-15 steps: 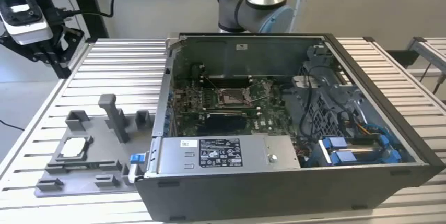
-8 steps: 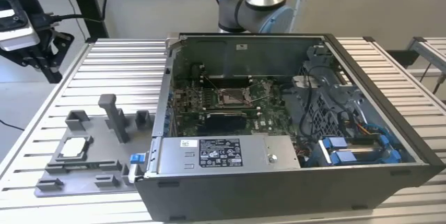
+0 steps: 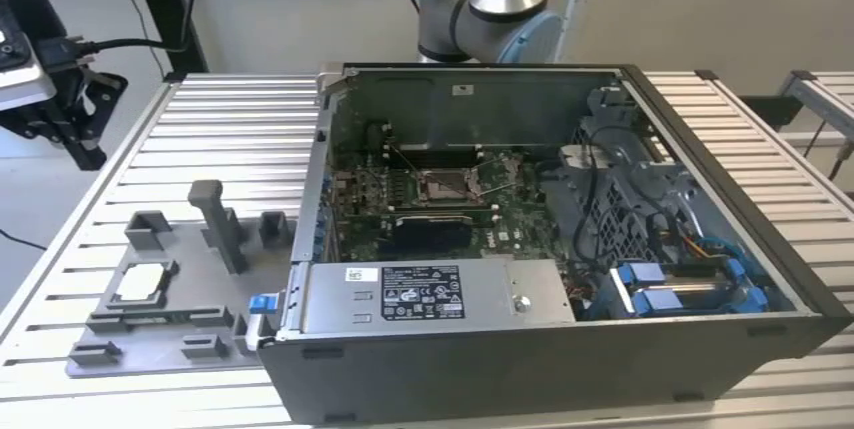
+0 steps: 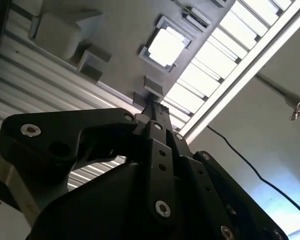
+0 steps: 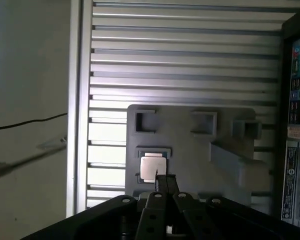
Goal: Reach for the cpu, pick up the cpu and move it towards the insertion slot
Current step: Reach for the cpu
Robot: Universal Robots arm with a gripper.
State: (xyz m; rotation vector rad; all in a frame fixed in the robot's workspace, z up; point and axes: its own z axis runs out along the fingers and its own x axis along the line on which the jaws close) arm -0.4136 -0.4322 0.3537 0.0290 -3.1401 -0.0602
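- Open computer case (image 3: pixel 561 249) fills the middle of a slatted metal table (image 3: pixel 227 119) in the exterior view. The arm's base (image 3: pixel 487 9) rises behind it at twelve o'clock.
- Case walls ring the green motherboard (image 3: pixel 354 199) on every side, and the top is open. A labelled power supply box (image 3: pixel 414 294) runs along the near wall, at six o'clock from the board.
- Blue drive brackets (image 3: pixel 681 294) and a tangle of wires sit at four o'clock from the board.
- The insertion slot (image 3: pixel 447 184), a silver frame with a dark centre and a thin lever, lies near the board's middle. A plain black rectangle (image 3: pixel 427 234) sits at six o'clock from it.
- Grey tray (image 3: pixel 174 324) rests on the table at eight o'clock from the case, just beside its wall. Upright posts (image 3: pixel 214 219) and low blocks on the tray stand between its outer pocket and the case.
- The cpu (image 3: pixel 140 284) (image 4: pixel 166 47) (image 5: pixel 153 169) lies flat, pale side up, in a square framed pocket of the tray.
- The gripper (image 3: pixel 67 129) (image 4: pixel 152 107) (image 5: pixel 165 180) hovers at eleven o'clock from the tray, above the table and well apart from the cpu. In both wrist views its black fingers are pressed together and hold nothing.
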